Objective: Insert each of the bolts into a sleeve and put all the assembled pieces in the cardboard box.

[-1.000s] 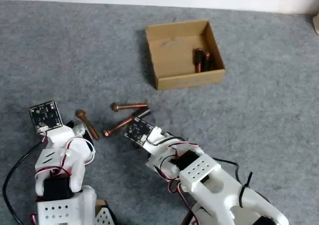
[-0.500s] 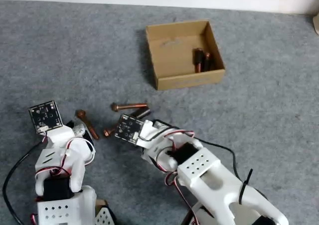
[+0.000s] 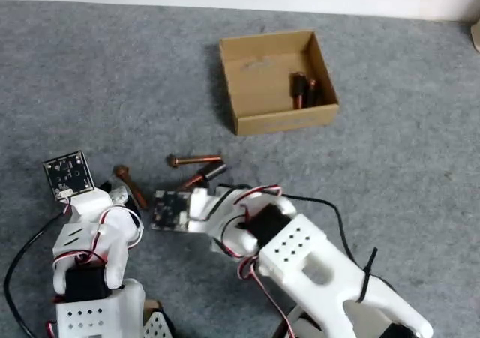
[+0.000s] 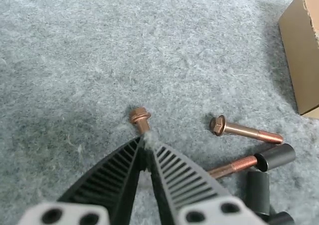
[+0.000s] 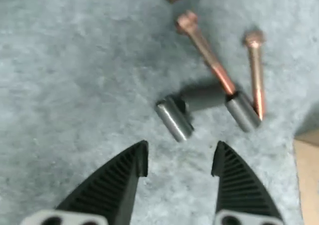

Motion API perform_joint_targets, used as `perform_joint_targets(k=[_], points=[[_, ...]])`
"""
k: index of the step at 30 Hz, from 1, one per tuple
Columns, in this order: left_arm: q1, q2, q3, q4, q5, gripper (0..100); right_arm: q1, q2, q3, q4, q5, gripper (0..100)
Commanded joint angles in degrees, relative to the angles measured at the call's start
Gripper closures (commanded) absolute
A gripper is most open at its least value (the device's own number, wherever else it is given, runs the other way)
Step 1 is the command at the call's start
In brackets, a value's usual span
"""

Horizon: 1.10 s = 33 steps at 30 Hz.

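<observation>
My left gripper (image 4: 146,144) is shut and empty in front of a copper bolt (image 4: 140,116), whose head shows past the fingertips; that bolt (image 3: 125,179) lies at the left of the cluster on the carpet. My right gripper (image 5: 180,157) is open, just short of a loose grey sleeve (image 5: 174,120). Beyond it a bolt (image 5: 205,49) runs into another sleeve (image 5: 241,111), beside a bare bolt (image 5: 255,70). The bare bolt (image 3: 195,160) lies nearest the cardboard box (image 3: 259,121), which holds assembled pieces (image 3: 304,89).
Grey carpet covers the whole table. The right arm's wrist board (image 3: 171,209) hangs over the lower part of the bolt cluster. The box corner (image 4: 304,60) stands just beyond the bolts. Open carpet lies left and right of the box.
The right arm has swung left, and its wrist board now covers the head of the lower bolt. The left arm has kept still, holding nothing.
</observation>
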State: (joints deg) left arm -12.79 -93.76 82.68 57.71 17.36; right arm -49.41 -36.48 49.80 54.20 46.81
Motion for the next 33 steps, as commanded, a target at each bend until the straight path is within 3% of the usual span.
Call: perform_joint_targets(k=[1, 11, 33], points=[[-0.04, -0.4, -0.31, -1.32, 0.09, 99, -1.27, 3.12, -3.03, 0.48, 0.88, 80.4], [-0.04, -0.4, -0.22, -1.32, 0.0, 99, -1.19, 21.05, -7.6, -0.04, 4.31, 80.4], [-0.31, -0.4, -0.22, -1.32, 0.0, 99, -0.4, 22.81, -13.14, -4.53, 6.59, 80.4]])
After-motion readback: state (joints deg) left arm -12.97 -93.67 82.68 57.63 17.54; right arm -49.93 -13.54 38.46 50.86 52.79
